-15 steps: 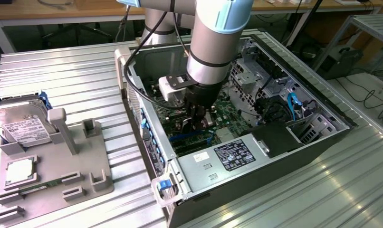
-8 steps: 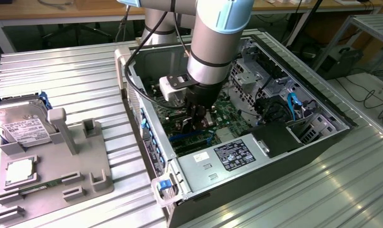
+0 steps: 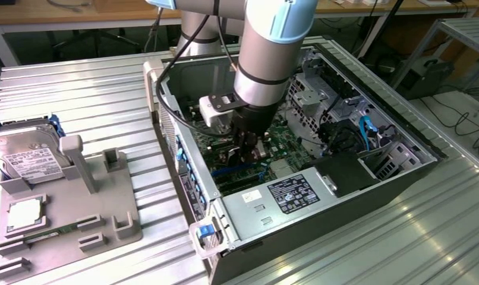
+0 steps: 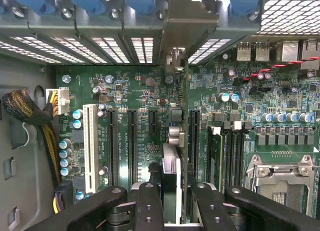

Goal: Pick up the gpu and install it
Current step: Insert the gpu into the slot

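Inside the open case (image 3: 398, 127), over the motherboard (image 4: 140, 116), the gripper (image 4: 172, 201) grasps the gpu (image 4: 171, 166) between its fingers (image 4: 150, 206), holding it upright on edge above the black slots (image 4: 132, 141).

Ribbed table (image 3: 97, 89) is bright reflective metal; computer case (image 3: 398, 127) matt grey sheet metal; motherboard (image 4: 145, 98) glossy green laminate; gripper (image 4: 172, 206) fingers matt black; parts tray (image 3: 73, 208) dull grey plastic.
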Controlling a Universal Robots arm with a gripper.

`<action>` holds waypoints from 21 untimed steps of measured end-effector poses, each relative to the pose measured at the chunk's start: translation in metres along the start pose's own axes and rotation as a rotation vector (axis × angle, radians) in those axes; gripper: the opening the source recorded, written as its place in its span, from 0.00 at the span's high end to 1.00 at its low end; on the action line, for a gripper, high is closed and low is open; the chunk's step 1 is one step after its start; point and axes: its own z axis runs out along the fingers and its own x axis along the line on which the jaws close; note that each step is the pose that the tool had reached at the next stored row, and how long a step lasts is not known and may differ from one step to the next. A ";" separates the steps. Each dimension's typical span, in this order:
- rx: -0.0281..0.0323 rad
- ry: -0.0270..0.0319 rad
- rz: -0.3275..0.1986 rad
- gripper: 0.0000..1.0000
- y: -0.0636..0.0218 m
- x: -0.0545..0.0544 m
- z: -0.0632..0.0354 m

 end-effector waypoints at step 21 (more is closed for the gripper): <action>-0.0024 -0.0010 0.000 0.73 0.0003 0.001 0.0158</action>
